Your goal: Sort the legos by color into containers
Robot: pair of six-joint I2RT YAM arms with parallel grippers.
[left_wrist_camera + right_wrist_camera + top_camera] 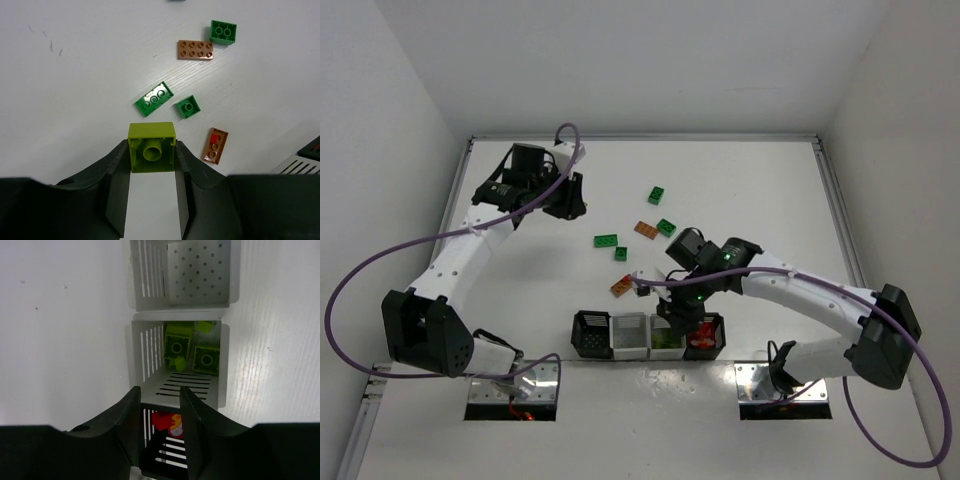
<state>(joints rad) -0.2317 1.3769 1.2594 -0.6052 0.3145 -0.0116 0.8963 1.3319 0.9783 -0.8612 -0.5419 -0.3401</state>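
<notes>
Four bins [630,322] near centre: white bin [150,355] is holding yellow-green, right black bin [165,460] red; looks about half done. Left gripper [566,207] is clamping one yellow-green brick [151,147] left of centre; right gripper [161,412] is hovering parted, empty, over the black bin. Lying loose mid-table: four green bricks [605,240], two brown bricks [645,228].

Square yellow-green plastic brick [151,154]: plain, single shade. Left gripper [151,147]: black.
Long studded brick [154,99], small square brick [188,106]: dark green.
Flat eight-stud brick [195,49]: orange-brown.
Narrow orange-brown brick [215,145]: red patch on far end.
Tabletop [75,100]: white, faint grain.
Slotted white plastic bin [148,357]: yellow-green contents.
Neighbouring white bin [200,270]: dotted floor.
Slotted black bin [167,456]: red pieces [165,421].
</notes>
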